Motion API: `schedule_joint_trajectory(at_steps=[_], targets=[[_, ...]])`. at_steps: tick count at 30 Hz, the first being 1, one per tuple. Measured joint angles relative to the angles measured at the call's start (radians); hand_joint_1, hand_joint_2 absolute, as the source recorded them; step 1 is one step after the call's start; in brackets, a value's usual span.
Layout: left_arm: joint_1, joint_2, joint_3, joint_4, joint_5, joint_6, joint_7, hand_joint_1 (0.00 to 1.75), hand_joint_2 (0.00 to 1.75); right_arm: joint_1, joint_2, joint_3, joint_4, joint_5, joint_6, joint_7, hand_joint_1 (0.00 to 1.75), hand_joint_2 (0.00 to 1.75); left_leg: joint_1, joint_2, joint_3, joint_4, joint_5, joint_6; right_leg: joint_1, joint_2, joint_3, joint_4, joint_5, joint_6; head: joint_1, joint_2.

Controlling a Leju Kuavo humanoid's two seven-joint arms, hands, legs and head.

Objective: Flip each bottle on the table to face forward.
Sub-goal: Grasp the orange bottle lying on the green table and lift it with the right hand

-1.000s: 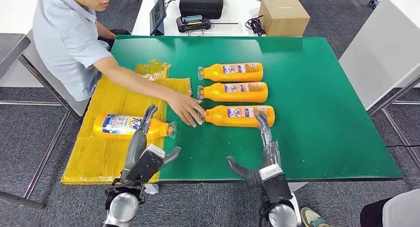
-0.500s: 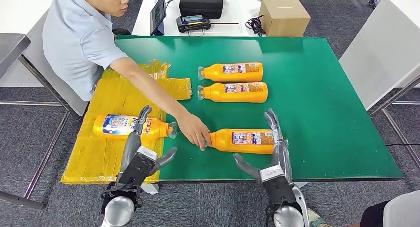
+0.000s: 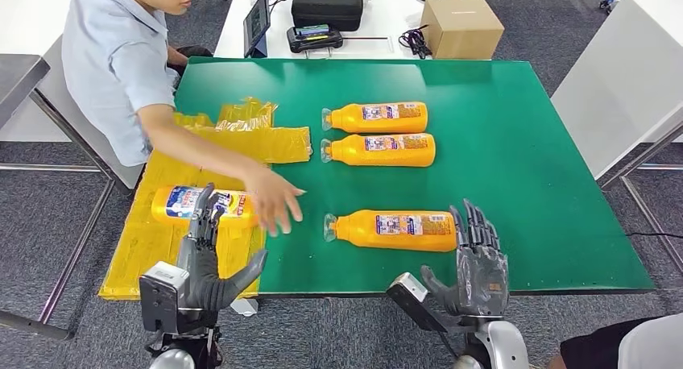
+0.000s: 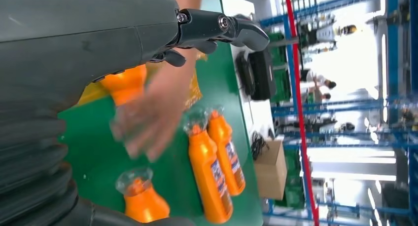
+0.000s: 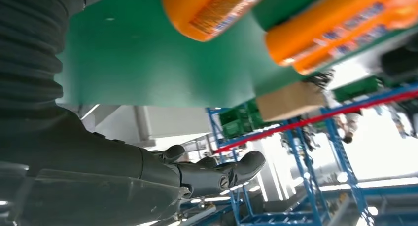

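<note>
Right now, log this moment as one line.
left hand: open, empty | right hand: open, beside near bottle | person's hand: over left bottle

Head view: high, looking forward and down over green table [image 3: 523,143]. Wrist views: close behind each hand, turned. Shared: orange bottles [image 3: 378,118] [image 4: 209,174] [image 5: 335,23], green table.

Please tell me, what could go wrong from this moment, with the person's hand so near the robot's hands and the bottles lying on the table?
1. The person's hand hovers just beyond the robot's left hand, over the orange plastic bottle with the blue label; reaching now might strike it.
2. The nearest orange bottle lies on its round side beside the right hand, close to the front edge of the green table; a clumsy push could roll it off.
</note>
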Motion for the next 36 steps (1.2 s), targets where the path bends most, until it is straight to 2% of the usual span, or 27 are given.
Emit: schedule_joint_trajectory(at_steps=[4,11,19,25,36], targets=[[0.014,-0.002,-0.004,-0.030,-0.037,-0.017,0.001,0.00,1.75,-0.001,-0.024,-0.010,0.031,0.009,0.026,0.023,0.00,1.75,0.000,0.000,0.000,0.000,0.000,0.000,0.000,0.000,0.000,0.000,0.000,0.000,0.000,0.000],[0.010,-0.002,-0.031,-0.029,-0.022,-0.108,0.002,0.00,1.75,-0.052,-0.068,-0.034,0.147,-0.011,0.041,0.025,0.00,1.75,-0.001,0.000,0.001,0.000,0.000,0.000,0.000,0.000,0.001,0.000,0.001,0.000,0.000,0.000],[0.003,-0.002,-0.046,-0.016,-0.005,-0.134,-0.003,0.00,1.75,-0.093,-0.088,-0.039,0.230,-0.003,0.043,0.022,0.00,1.75,0.000,0.000,0.001,0.000,0.000,0.000,0.000,0.000,0.001,0.000,0.000,0.000,0.000,0.000],[-0.012,0.003,-0.066,0.011,0.005,-0.151,-0.005,0.00,1.75,-0.149,-0.103,-0.009,0.326,0.033,0.059,0.056,0.00,1.75,-0.001,0.000,0.001,0.000,0.001,0.000,0.000,0.000,0.001,0.000,0.001,0.000,0.000,0.000],[-0.042,0.013,-0.091,0.057,-0.026,-0.177,0.019,0.00,1.75,-0.257,-0.128,0.020,0.492,0.004,0.059,0.071,0.00,1.75,-0.001,0.000,0.001,0.000,0.001,0.001,0.000,0.000,0.001,0.000,0.001,0.000,-0.001,0.000]])
